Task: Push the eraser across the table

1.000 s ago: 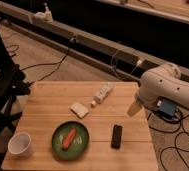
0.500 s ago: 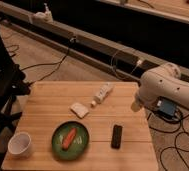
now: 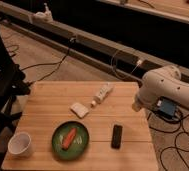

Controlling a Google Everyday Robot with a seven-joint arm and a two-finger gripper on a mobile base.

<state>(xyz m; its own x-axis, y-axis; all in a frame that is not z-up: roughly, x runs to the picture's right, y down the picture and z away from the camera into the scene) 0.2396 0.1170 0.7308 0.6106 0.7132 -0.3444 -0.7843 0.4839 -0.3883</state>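
The table [image 3: 48, 100] takes up most of what I see from here, a light wooden top of glued strips, roughly square, standing on a floor strewn with dark cables [image 3: 48, 65]; next in bulk is the robot's white arm [image 3: 163, 87], a rounded housing that hangs over the table's right edge, with a small blue part [image 3: 166, 107] tucked under it off the side of the table; the gripper [image 3: 137, 106] sits at the arm's lower end, right at the right-hand edge of the tabletop, about level with its middle, and I cannot tell whether it is open or closed; it touches nothing that I can make out; a round green plate [image 3: 54, 142] lies near the front edge, left of centre; a white cup [image 3: 20, 145] stands upright in the front left corner, apart from the plate; a white tube [image 3: 102, 93] lies slanted towards the far side of the table, near the middle; the eraser [image 3: 117, 136], a flat black bar, lies on the table to the right of the plate, lengthwise front to back, well apart from the gripper and nearer the front edge; a small whitish block [image 3: 79, 109] rests between the tube and the plate, just beside the tube's near end; smallest, an orange piece [image 3: 69, 138] lies on the plate.
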